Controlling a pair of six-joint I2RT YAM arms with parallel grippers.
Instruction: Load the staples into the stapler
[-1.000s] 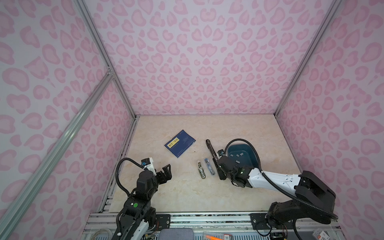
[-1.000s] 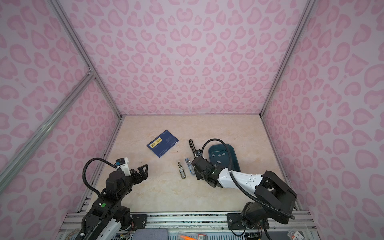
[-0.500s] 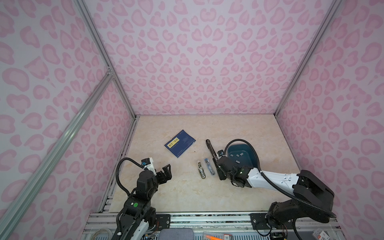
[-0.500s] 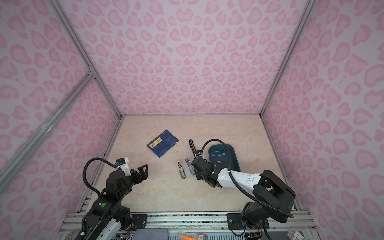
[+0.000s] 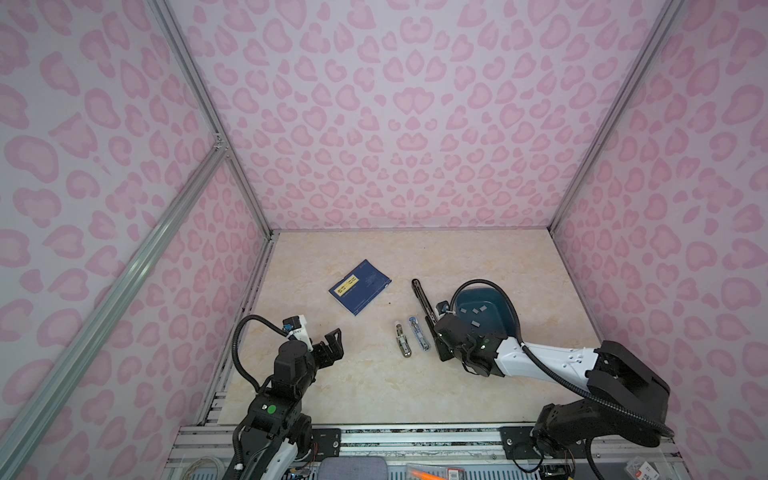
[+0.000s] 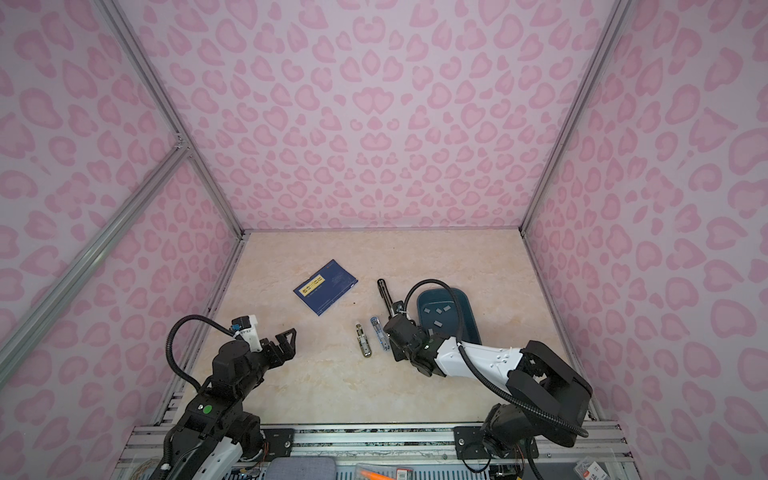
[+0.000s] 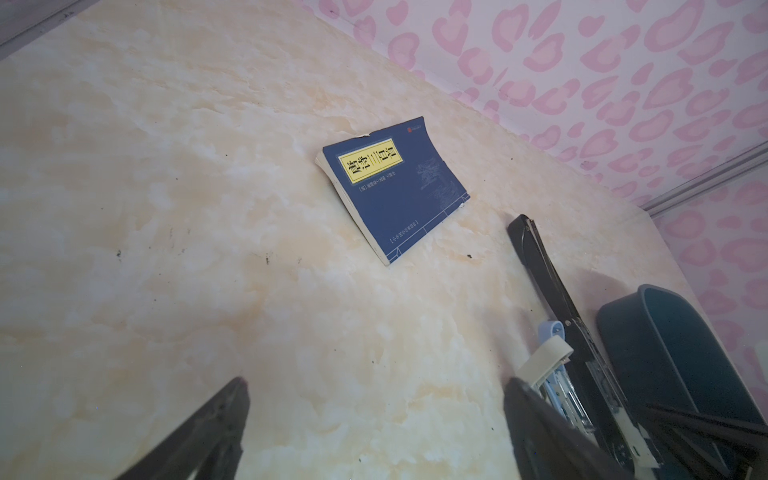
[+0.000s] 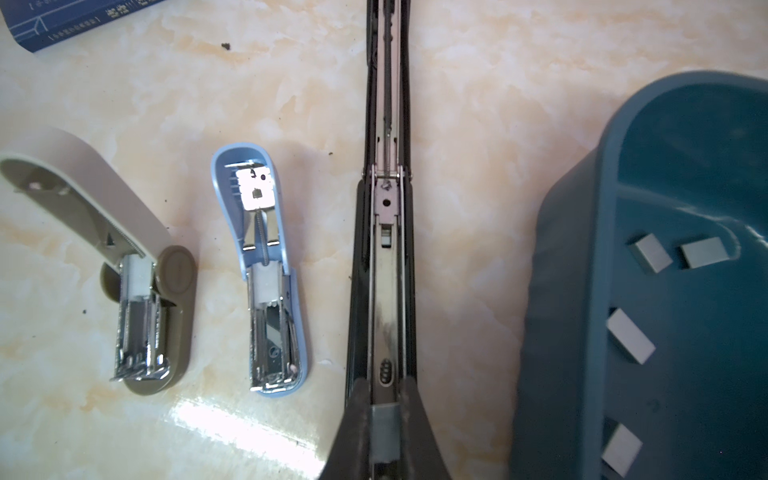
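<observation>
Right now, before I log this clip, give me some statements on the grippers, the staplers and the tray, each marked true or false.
1. The right gripper is shut on a flat grey metal staple strip over the open channel of the long black stapler. True.
2. The left gripper grips the closed dark blue book with the yellow label. False: it is open, empty and apart from the book.
3. The dark teal plastic tray is empty. False: several loose grey strips lie in it.
4. The small light-blue stapler and the small olive stapler both lie opened on the beige marbled table. True.
</observation>
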